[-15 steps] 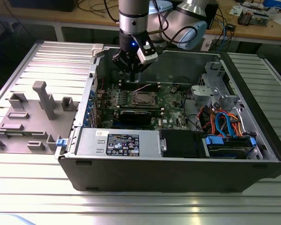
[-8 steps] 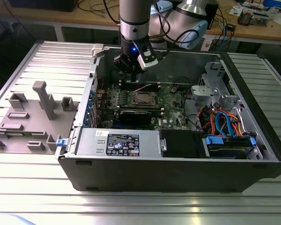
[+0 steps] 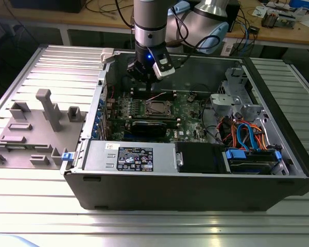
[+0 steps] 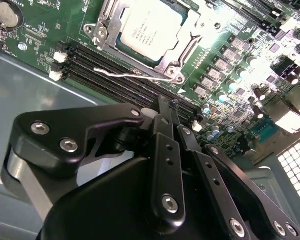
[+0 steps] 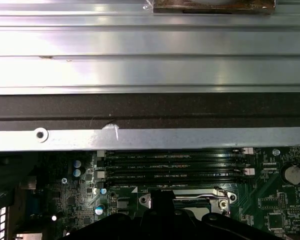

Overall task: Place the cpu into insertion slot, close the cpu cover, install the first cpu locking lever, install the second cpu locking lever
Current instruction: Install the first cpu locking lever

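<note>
The cpu [image 4: 151,28], a pale silver square, lies in the insertion slot [image 3: 157,108] on the green motherboard [image 4: 35,35]. The cpu cover [image 4: 184,46], a grey metal frame, lies down around the chip. A thin wire locking lever [image 4: 135,75] runs along the socket's edge beside the black memory slots [image 4: 107,67], its hooked end free. My gripper [image 4: 172,107] hangs above the memory slots just short of this lever, fingers together with nothing between them. In the exterior view the gripper [image 3: 144,72] sits above the board behind the socket, near the case's back wall.
The open computer case [image 3: 195,190] lies on a ribbed metal table [image 3: 56,72]. A long black block [image 3: 152,126] sits in front of the socket. Drive bays and coloured cables [image 3: 244,136] are at the exterior view's right. A grey fixture [image 3: 46,110] stands at the left. The case wall [image 5: 150,137] is close by.
</note>
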You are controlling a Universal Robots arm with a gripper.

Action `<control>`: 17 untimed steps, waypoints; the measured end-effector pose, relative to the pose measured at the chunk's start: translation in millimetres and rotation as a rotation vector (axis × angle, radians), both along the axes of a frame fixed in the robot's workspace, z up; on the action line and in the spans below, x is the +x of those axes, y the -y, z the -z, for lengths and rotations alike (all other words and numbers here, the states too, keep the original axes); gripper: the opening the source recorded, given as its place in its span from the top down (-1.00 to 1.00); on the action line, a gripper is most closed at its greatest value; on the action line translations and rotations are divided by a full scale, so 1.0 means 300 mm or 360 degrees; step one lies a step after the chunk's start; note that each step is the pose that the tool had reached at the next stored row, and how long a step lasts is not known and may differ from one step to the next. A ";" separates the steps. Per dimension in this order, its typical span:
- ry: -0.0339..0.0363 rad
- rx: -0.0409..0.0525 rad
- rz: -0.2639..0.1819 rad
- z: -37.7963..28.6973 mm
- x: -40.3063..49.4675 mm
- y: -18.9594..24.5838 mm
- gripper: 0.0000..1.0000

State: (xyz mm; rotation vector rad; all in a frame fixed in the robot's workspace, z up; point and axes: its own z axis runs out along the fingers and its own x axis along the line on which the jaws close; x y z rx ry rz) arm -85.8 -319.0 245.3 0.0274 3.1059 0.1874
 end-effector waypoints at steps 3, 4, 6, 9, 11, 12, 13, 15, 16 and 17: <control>0.0000 0.0000 0.0001 0.000 0.000 0.000 0.79; 0.0000 0.0000 0.0001 0.000 0.000 0.000 0.79; 0.0000 0.0000 0.0001 0.000 0.000 0.000 0.79; 0.0000 0.0000 0.0001 0.000 0.000 0.000 0.79; 0.0000 0.0000 0.0002 0.000 0.001 0.000 0.79; 0.0000 0.0000 0.0001 0.001 0.002 0.000 0.79; 0.0000 0.0000 0.0002 0.001 0.008 0.000 0.79; 0.0000 0.0000 0.0002 0.001 0.010 0.000 0.79; 0.0000 0.0000 0.0002 0.001 0.010 0.000 0.79; 0.0000 0.0000 0.0002 0.003 0.010 0.000 0.79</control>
